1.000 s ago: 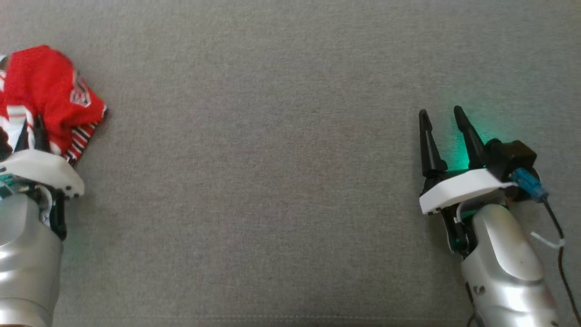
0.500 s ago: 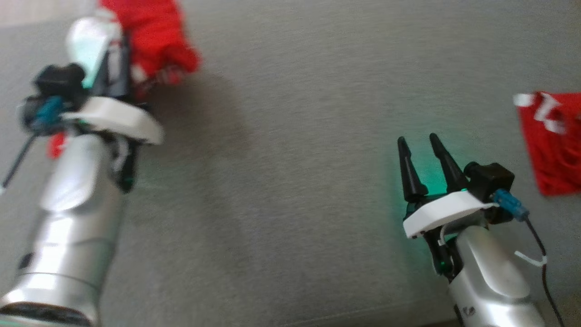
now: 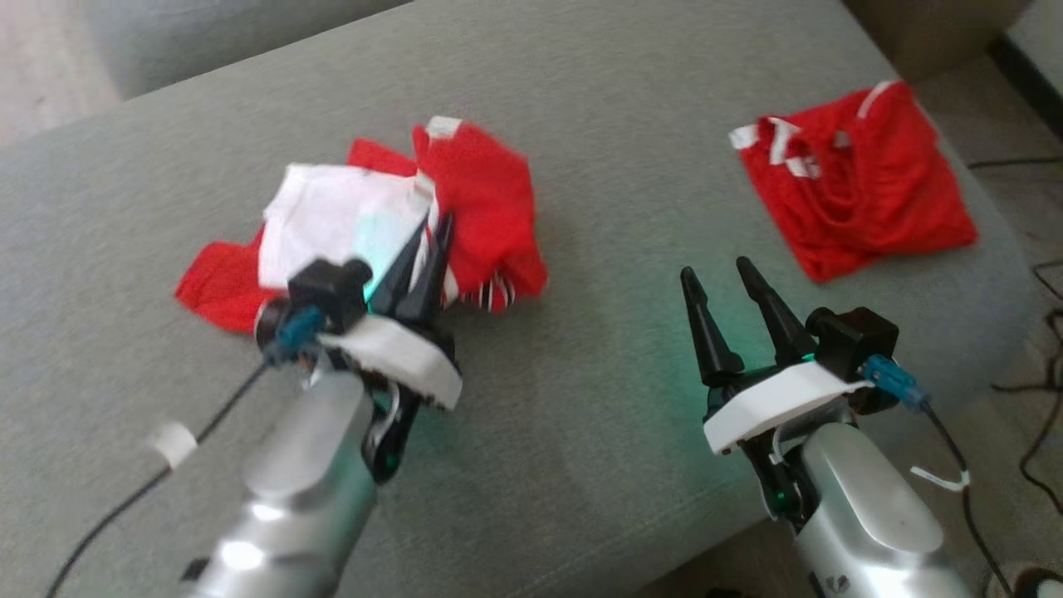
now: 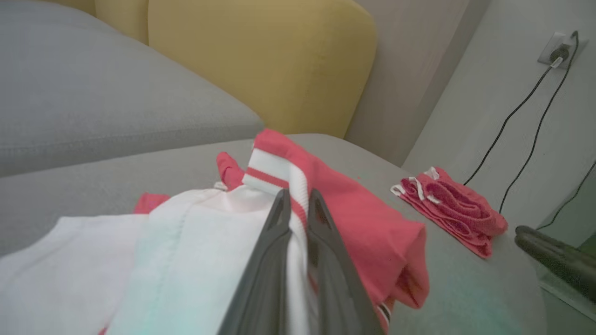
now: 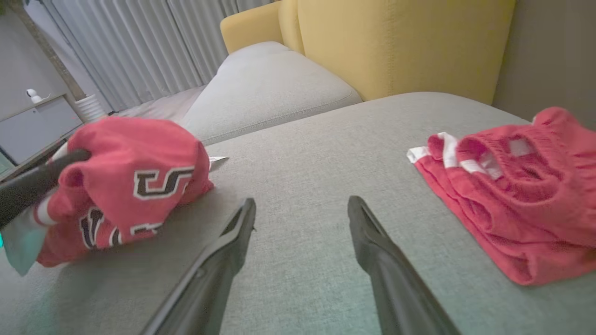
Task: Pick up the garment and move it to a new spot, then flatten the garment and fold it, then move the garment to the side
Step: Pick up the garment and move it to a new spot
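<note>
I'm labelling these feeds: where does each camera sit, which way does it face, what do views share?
Head view: on the head, looking down at the grey cushion; left tool shut on the garment, right tool open.
Left wrist view: on that wrist, along its closed fingers over the garment toward the yellow backrest.
Right wrist view: along its spread fingers across the cushion.
Shared: all show the folded red cloth.

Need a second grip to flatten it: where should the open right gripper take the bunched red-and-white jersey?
Probably the striped hem corner at the right of the jersey, coming from the right, low over the grey cushion: it juts toward the right gripper, clear of the left gripper.
</note>
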Controlling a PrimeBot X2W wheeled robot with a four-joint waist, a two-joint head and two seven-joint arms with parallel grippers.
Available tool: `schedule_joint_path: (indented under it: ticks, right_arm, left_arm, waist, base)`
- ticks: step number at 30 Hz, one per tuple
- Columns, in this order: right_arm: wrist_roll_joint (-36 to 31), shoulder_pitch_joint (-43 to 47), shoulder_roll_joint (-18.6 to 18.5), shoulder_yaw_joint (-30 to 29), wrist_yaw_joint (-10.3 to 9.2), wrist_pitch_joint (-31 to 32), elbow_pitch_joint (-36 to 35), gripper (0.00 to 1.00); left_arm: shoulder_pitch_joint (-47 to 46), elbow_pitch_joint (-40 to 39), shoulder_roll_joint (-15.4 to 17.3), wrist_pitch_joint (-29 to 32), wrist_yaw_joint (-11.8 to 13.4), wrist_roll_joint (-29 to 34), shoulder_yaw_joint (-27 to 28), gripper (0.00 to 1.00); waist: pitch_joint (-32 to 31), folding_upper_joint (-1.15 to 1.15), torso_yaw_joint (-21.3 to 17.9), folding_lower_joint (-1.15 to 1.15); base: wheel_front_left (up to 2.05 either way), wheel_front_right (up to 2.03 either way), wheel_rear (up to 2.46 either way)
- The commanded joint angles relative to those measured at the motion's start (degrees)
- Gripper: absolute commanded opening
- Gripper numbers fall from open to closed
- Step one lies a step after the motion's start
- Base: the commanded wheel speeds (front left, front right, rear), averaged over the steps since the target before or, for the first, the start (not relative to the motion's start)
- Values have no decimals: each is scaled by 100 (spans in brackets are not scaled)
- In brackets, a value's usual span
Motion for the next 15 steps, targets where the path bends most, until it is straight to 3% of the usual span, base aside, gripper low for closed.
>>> schedule_joint_path:
  ticks: [1,4,5,6,7,15]
  right_arm:
    - [39,39,8,109,-4,-33,-185,100]
    - [-20,57,8,99,-4,-33,-187,100]
    - [-34,66,8,83,-4,-33,-185,100]
    - [-56,70,8,65,-4,-33,-181,100]
    - [-74,73,8,40,-4,-33,-177,100]
    - [-180,104,8,-187,-4,-33,-168,100]
  left_arm:
    - [-59,-117,53,-46,10,-6,134,0]
    - [198,-25,43,-46,12,128,201,0]
    - [275,-6,49,-46,33,186,260,26]
    - [346,-16,56,-46,58,247,335,69]
    - [420,-30,65,-46,91,309,417,100]
    - [1202,-659,90,-47,384,847,1398,100]
  waist:
    - [-33,0,-151,1]
    - [-56,0,-139,1]
    - [-67,0,-115,1]
    - [-82,0,-79,1]
    - [-96,0,-38,1]
    - [-278,0,553,1]
  base:
    - [0,0,0]
    - [0,0,0]
    - [0,0,0]
    - [0,0,0]
    - [0,0,0]
    - [0,0,0]
